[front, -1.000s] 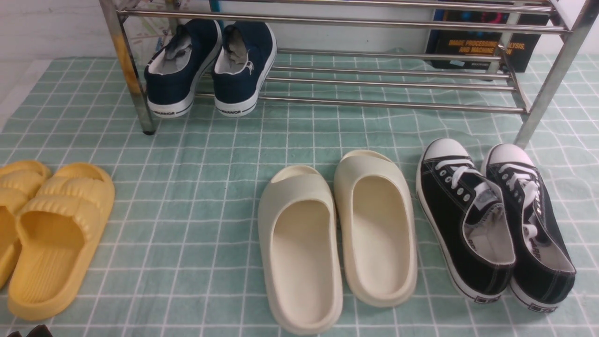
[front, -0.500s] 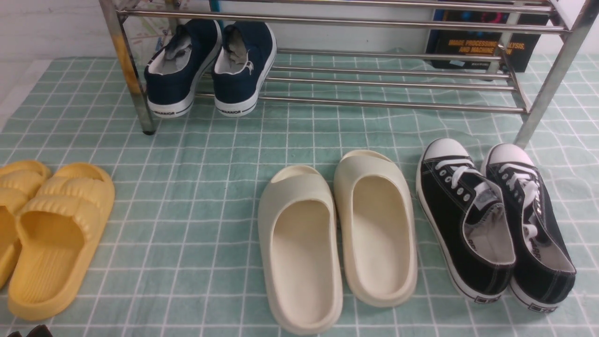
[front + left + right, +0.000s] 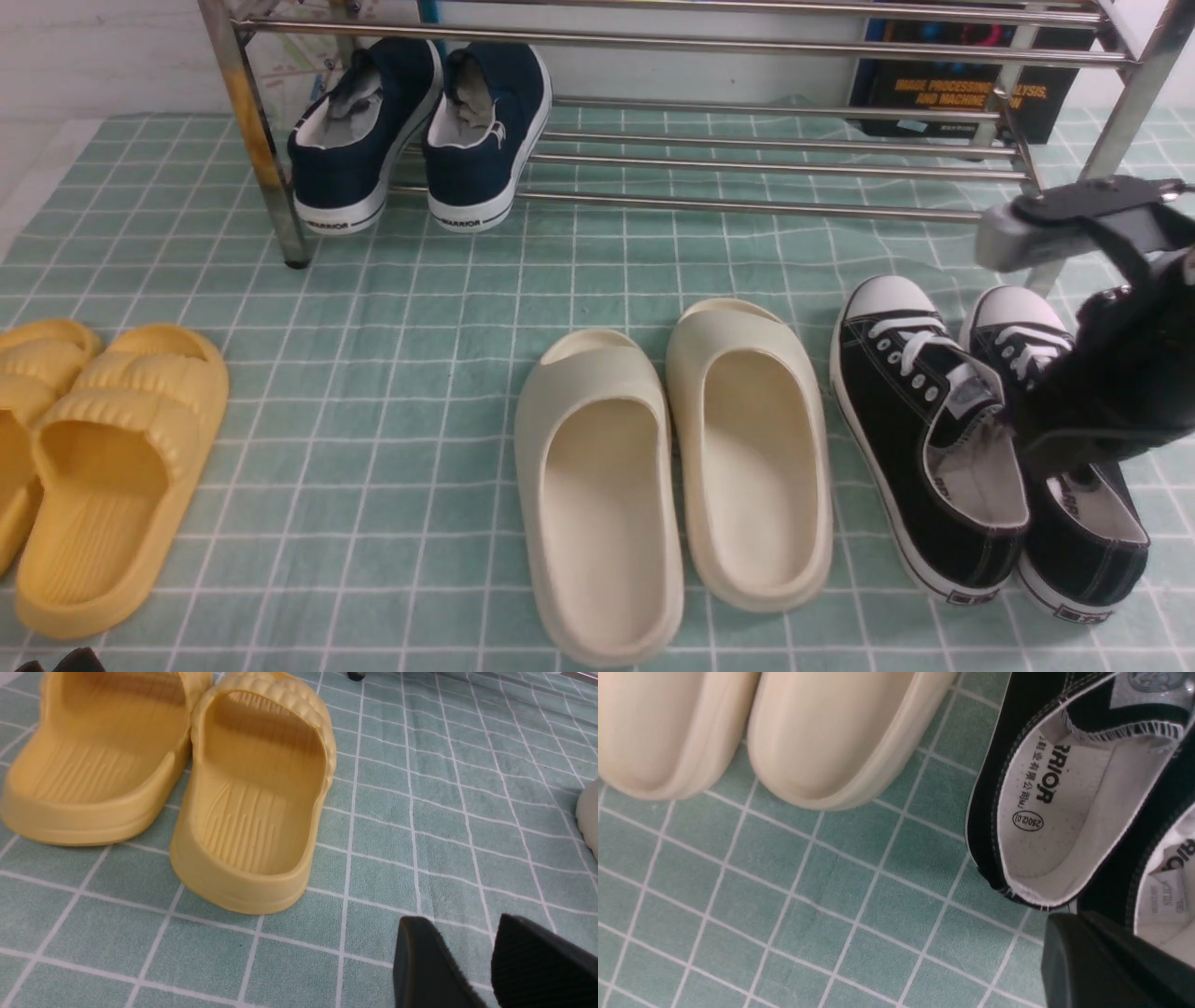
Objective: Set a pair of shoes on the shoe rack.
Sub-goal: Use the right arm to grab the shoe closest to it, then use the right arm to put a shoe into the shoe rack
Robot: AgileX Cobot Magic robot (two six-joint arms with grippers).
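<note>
Two black sneakers [image 3: 896, 415], two cream slides [image 3: 597, 499], one rack [image 3: 747, 207].

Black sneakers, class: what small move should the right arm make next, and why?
Probably lower the right pincer onto the adjoining inner collars of the black sneakers: it hangs over their openings, and both sit on the cloth, not on the shoe rack.

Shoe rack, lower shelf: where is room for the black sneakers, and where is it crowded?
The chrome tube shoe rack has bare lower bars from the navy blue sneakers, at its left end, to the right corner post. Crowded: that left end, and the green cloth in front, where cream slides and black canvas sneakers lie close.
</note>
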